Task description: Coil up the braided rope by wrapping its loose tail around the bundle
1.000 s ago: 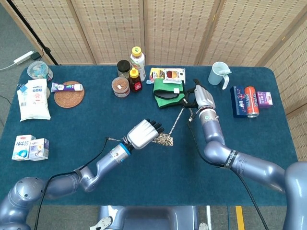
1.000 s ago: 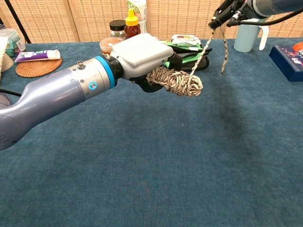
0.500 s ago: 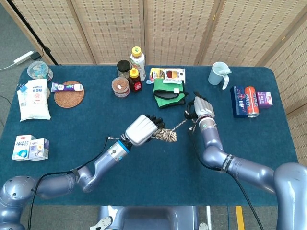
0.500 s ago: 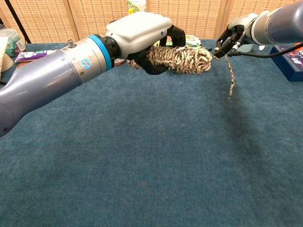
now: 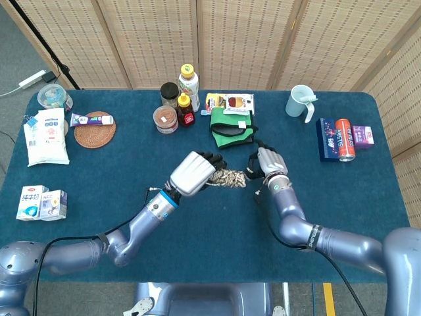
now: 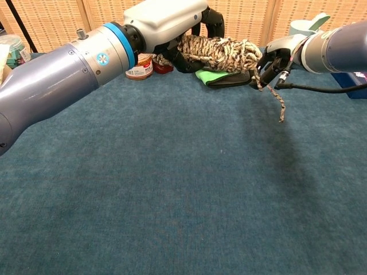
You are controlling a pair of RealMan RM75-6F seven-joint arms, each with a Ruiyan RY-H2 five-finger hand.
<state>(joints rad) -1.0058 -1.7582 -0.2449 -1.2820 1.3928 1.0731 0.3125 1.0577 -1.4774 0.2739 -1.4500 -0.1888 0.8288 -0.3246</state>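
My left hand [image 5: 194, 172] [image 6: 172, 20] grips the coiled bundle of beige-and-black braided rope [image 5: 227, 178] [image 6: 221, 50] and holds it up above the blue table. My right hand [image 5: 266, 162] [image 6: 274, 60] sits right against the bundle's free end and pinches the loose tail [image 6: 278, 100]. A short piece of that tail hangs down below the right hand in the chest view. In the head view the tail is mostly hidden by the right hand.
A green-and-black pouch [image 5: 231, 125] lies just behind the hands, with snack packets [image 5: 229, 101], jars and bottles [image 5: 177, 105] beyond it. A pale mug [image 5: 300, 101] and a box with a can [image 5: 337, 138] stand at the right. A coaster [image 5: 95, 129] and packets are at the left.
The left hand lifted the bundle higher. The right hand came down and in, close against the bundle, and the stretch of tail between them shortened.
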